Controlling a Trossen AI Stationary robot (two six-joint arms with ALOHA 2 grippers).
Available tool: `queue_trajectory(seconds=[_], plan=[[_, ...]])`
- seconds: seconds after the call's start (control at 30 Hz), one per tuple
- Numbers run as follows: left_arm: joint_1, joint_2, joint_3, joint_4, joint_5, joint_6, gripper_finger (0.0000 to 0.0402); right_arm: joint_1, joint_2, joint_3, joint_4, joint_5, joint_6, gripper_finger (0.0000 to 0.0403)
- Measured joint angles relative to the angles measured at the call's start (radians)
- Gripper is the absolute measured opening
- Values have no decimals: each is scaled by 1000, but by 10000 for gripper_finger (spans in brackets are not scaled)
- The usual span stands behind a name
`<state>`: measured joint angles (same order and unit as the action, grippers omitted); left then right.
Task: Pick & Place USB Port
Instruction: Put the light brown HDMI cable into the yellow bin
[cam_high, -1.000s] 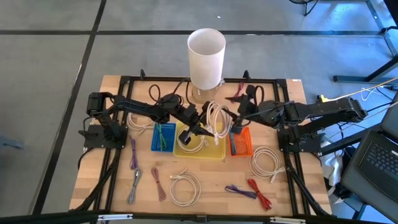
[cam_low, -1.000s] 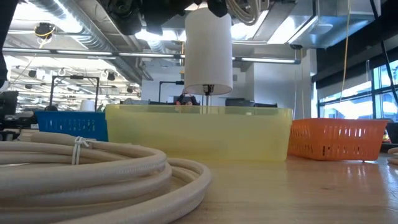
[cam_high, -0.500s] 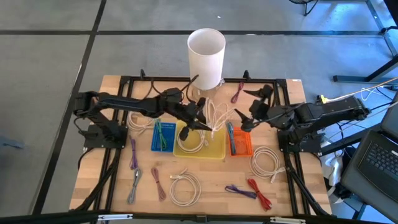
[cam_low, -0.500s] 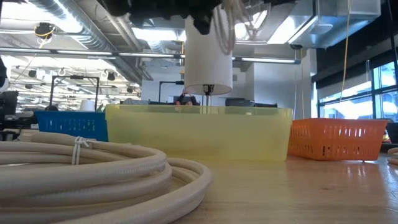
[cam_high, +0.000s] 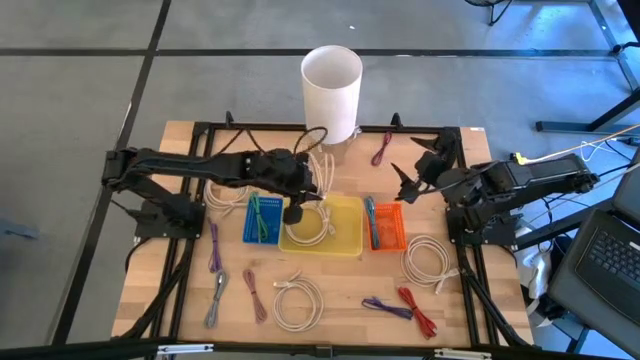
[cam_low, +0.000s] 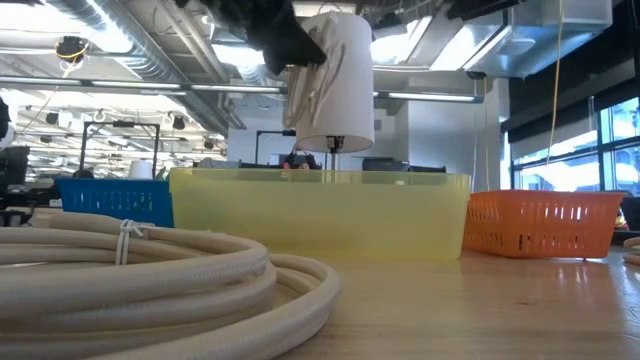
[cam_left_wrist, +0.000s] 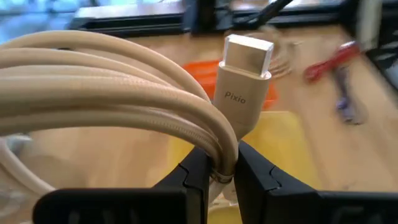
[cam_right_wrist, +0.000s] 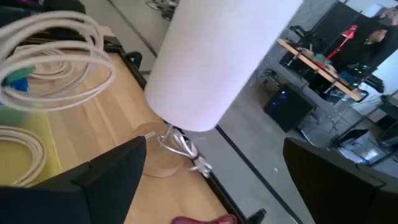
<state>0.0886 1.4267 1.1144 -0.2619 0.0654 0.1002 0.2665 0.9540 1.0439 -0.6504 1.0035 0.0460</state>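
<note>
The left hand (cam_left_wrist: 214, 177) was clamped on one coiled cream USB cable (cam_left_wrist: 124, 93), held above the yellow bin (cam_high: 345, 225). The right hand (cam_high: 415, 172) hovered with fingers apart beside the orange bin (cam_high: 390, 232). Three bins sat on the bench (cam_high: 330, 310), the third blue (cam_high: 262, 220); one white cylinder (cam_high: 332, 90) stood behind.

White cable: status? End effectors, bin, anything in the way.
Left end effector shut on white cable, above yellow bin. Right end effector open, empty, off by orange bin. One coil already in yellow bin; nothing blocking.
</note>
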Motion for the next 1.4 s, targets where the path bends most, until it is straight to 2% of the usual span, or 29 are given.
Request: queue_trajectory(seconds=[0.13, 0.4, 0.57, 0.8, 1.1, 1.4], plan=[[-54, 86, 114, -197, -122, 37, 40, -10, -4, 0, -3, 4, 2, 381], [-127, 333, 294, -486, -149, 117, 40, -29, -10, 0, -17, 7, 6, 381], [-150, 435, 360, -512, -140, 148, 40, -29, -10, 0, -32, 6, 35, 381], [-154, 502, 429, -505, -102, 169, 40, -29, -10, 0, -100, 6, 106, 381], [-164, 520, 456, -510, 5, 167, 40, -29, -10, 0, -112, 6, 111, 381], [-165, 552, 456, -499, 20, 187, 40, -29, -10, 0, -111, 6, 120, 381]])
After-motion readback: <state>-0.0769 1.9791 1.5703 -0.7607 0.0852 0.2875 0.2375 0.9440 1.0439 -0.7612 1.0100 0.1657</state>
